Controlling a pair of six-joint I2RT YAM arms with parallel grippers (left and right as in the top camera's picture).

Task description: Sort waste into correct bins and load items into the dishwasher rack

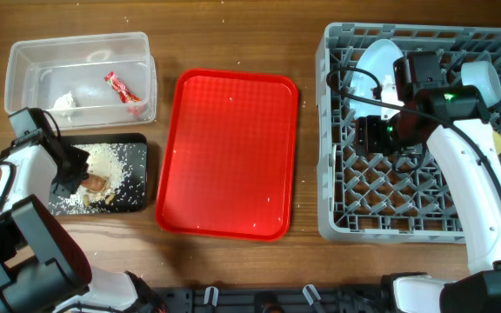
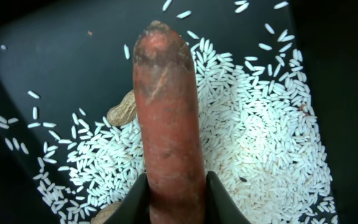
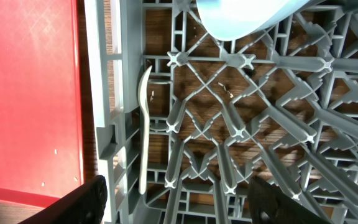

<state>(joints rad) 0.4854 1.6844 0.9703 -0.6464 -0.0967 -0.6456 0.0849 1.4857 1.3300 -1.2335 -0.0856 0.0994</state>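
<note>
My left gripper [image 2: 176, 193] is shut on the orange carrot piece [image 2: 166, 112] and holds it low over the black tray [image 2: 55, 56]. White rice grains [image 2: 253, 124] and a peanut shell [image 2: 122, 112] lie in that tray. In the overhead view the left gripper [image 1: 72, 174] is at the tray's left part [image 1: 133, 202]. The clear tub [image 1: 24, 65] holds the red wrapper [image 1: 122, 88] and the white tissue [image 1: 65, 102]. My right gripper [image 3: 176, 199] is open and empty over the grey rack [image 3: 104, 93], above the white spoon [image 3: 145, 124]. The light-blue bowl [image 3: 241, 15] is just beyond it.
The red serving tray [image 1: 229, 156] lies between the bins and the rack [image 1: 337, 217]. A white plate [image 1: 377, 61] stands in the rack's far left part. The right arm [image 1: 468, 183] crosses the rack and hides part of it.
</note>
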